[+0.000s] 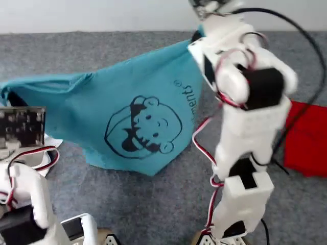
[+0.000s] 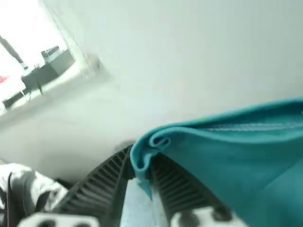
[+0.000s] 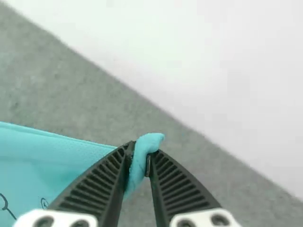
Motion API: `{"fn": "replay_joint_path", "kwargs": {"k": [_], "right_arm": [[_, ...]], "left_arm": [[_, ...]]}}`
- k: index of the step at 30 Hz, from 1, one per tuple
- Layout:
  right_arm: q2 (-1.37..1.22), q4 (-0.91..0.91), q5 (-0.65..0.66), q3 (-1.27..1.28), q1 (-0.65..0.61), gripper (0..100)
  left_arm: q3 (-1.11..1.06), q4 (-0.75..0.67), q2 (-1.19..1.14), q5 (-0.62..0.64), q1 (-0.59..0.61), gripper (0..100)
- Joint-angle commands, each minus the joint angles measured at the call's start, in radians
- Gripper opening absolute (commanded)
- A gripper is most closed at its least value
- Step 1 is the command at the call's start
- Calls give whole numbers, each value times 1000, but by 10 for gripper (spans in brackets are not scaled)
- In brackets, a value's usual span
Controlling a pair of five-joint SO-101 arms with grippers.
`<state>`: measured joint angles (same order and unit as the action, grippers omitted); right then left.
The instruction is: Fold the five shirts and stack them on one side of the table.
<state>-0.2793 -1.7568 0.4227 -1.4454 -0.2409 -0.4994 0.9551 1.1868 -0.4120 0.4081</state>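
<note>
The teal shirt (image 1: 138,122) hangs above the table (image 1: 153,204), with its lower edge at the surface. The left gripper (image 2: 142,163) and right gripper (image 3: 140,153) each clamp a thin corner fold. Uneven pull may slip a fold free and crumple the shirt.

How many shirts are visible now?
2 surely: the teal shirt, held up by left gripper and right gripper; a red shirt lying at the right. White cloth near the left arm may be a third.

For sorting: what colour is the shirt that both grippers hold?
Teal fabric shirt, best in high view.
</note>
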Motion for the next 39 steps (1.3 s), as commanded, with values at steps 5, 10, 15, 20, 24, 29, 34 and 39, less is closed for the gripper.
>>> {"fn": "replay_joint_path", "kwargs": {"k": [5,10,15,20,24,29,34,39], "right_arm": [[242,30,9,-25,90,9],[346,82,75,-25,140,9],[447,84,143,-25,142,9],[538,76,212,-21,143,9],[570,70,218,-15,200,9],[498,-45,210,-15,262,9],[352,-41,209,-14,288,9],[159,-41,209,72,298,9]], "left_arm": [[150,-167,2,-100,-109,15],[234,-226,2,-190,-130,15],[294,-316,5,-267,-129,15],[309,-433,11,-288,-121,15],[346,-450,2,-288,-126,15],[234,-450,2,-288,-129,15],[27,-451,0,-290,-169,15],[-208,-522,-2,-347,-273,15]]}}
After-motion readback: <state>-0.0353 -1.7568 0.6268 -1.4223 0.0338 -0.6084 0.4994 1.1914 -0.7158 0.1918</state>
